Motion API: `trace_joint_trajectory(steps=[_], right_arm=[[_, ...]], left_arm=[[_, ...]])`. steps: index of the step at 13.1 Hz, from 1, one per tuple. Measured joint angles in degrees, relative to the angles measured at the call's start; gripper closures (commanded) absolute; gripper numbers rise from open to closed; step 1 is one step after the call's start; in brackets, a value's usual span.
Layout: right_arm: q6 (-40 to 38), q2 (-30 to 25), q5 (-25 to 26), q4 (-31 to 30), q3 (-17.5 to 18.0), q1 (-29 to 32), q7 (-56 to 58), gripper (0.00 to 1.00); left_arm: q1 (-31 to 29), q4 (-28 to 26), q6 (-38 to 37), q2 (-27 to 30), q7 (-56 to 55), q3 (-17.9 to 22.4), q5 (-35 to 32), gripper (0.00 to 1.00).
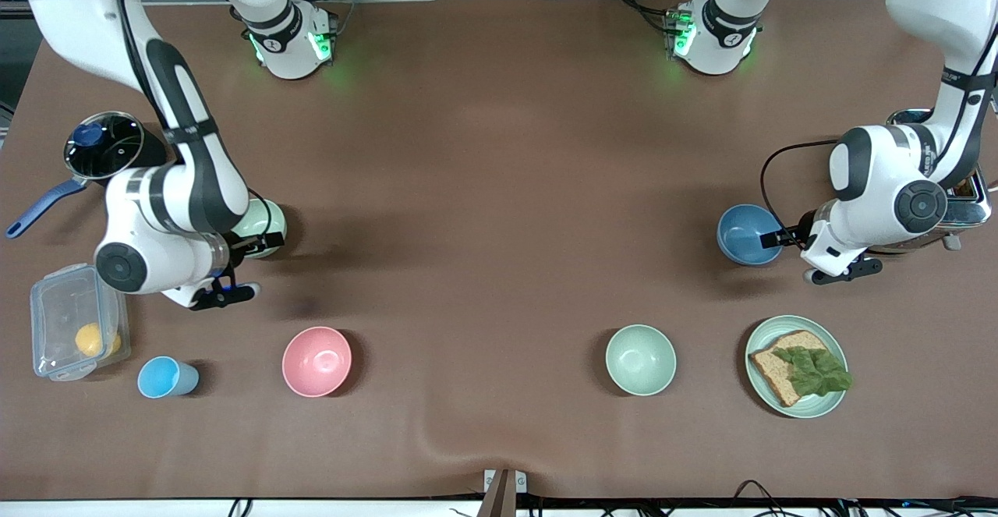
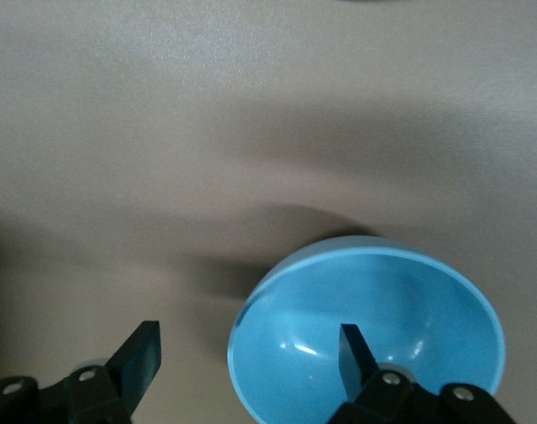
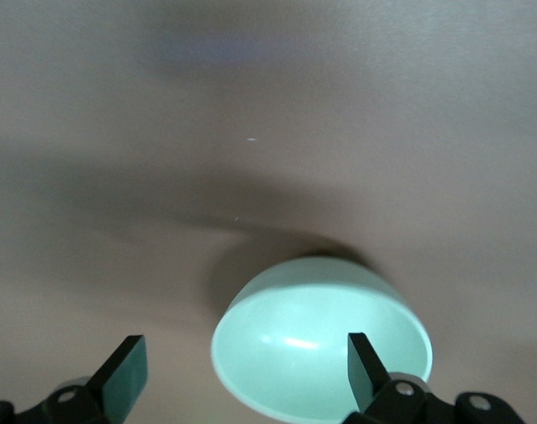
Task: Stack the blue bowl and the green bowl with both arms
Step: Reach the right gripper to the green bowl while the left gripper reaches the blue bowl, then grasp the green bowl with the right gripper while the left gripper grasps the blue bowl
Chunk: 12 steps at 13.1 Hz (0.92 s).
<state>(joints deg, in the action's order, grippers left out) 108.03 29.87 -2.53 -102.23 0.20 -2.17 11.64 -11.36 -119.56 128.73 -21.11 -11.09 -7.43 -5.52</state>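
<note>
Grasp step: both grippers stand open. The left gripper (image 2: 246, 353) straddles the blue bowl's (image 1: 747, 234) rim at the table's three o'clock; the right gripper (image 3: 242, 369) straddles the green bowl (image 3: 321, 349) at six. Next, I judge, both should close.

A plain mid-blue bowl (image 1: 746, 234) sits at the black fingers of the left gripper (image 2: 242, 353), one finger inside it. A pale green bowl (image 3: 321, 349) sits under the right gripper (image 3: 242, 371), whose fingers are also black. Both rest on a brown table (image 1: 499, 189). Well away from both grippers are a pink bowl (image 1: 316, 361) and a light-blue cup (image 1: 166, 377).
</note>
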Motion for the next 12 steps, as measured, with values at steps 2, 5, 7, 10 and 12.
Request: trace_joint_trajectory(steps=[2,5,7,10,12], right_arm=[[2.03,0.78,0.0,-2.3,-0.13,0.37,1.82,0.0],[3.61,1.91,-0.03,-5.56,0.28,0.24,3.02,0.0],[3.68,3.12,-0.03,-5.74,0.54,0.03,3.25,0.23],[3.71,3.77,-0.03,-5.74,0.58,0.04,4.69,1.0],[3.71,3.76,-0.04,-5.71,0.58,0.04,6.2,1.0]], left_arm=[[-0.31,-0.01,0.43,-0.99,0.02,0.0,0.0,0.37],[-0.37,-0.01,0.5,-1.88,0.03,-0.01,0.0,1.0],[-0.34,0.0,0.57,-2.0,0.03,-0.14,0.0,1.0],[0.19,0.68,0.54,-1.81,-0.23,-0.86,0.0,1.0],[0.28,1.26,0.55,-1.37,-0.23,-1.31,0.0,1.0]])
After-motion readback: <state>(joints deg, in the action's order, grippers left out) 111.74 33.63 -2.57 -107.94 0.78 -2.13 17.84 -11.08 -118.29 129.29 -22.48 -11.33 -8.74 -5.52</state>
